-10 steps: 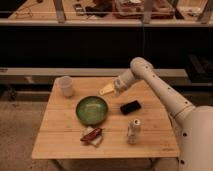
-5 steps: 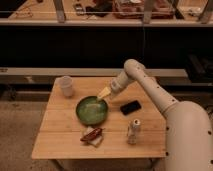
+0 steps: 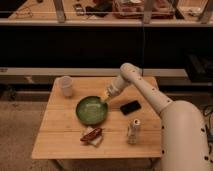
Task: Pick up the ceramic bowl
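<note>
Looking at the table point(image 3: 57, 132), you'll find the bowl point(image 3: 91, 111) near its middle, green and upright, sitting flat on the wood. Your gripper point(image 3: 106, 95) is low over the bowl's upper right rim, at the end of the arm point(image 3: 145, 90) that reaches in from the right. Its yellowish tip meets the rim's edge, though you cannot tell whether it actually touches the bowl or hangs just above it. You also cannot tell whether the gripper is open or closed there. A white cup point(image 3: 65, 85) stands well apart at the back left. A black phone point(image 3: 130, 107) lies just right of the bowl, a can point(image 3: 133, 131) stands in front of the phone, and a red packet point(image 3: 92, 135) lies just in front of the bowl.
</note>
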Robot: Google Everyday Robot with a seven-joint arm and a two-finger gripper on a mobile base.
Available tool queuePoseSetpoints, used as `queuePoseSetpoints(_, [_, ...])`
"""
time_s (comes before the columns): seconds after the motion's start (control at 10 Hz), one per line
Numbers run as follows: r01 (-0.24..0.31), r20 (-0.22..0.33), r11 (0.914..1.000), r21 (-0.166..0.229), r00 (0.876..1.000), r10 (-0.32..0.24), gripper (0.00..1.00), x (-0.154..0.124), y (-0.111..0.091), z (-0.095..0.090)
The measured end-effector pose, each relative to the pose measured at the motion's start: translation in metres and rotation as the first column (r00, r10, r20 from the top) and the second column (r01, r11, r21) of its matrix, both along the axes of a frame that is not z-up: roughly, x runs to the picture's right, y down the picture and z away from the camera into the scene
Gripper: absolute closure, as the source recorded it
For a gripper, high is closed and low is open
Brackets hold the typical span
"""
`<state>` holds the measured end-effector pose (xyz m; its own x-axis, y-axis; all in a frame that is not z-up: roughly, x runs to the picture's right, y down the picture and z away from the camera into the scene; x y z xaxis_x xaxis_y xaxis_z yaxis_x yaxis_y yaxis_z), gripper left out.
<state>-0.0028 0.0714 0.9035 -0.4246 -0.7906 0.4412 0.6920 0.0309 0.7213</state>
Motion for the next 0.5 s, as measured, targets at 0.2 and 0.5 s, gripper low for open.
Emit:
queuePoseSetpoints(0.2, [0.003,-0.025,1.0,0.009,1.0,-0.002,0.5,0.001,0.004,0.008])
queuePoseSetpoints(0.5, [-0.051,-0.015,0.9978,0.041,0.999,0.052,0.46,0.001,-0.019,-0.003])
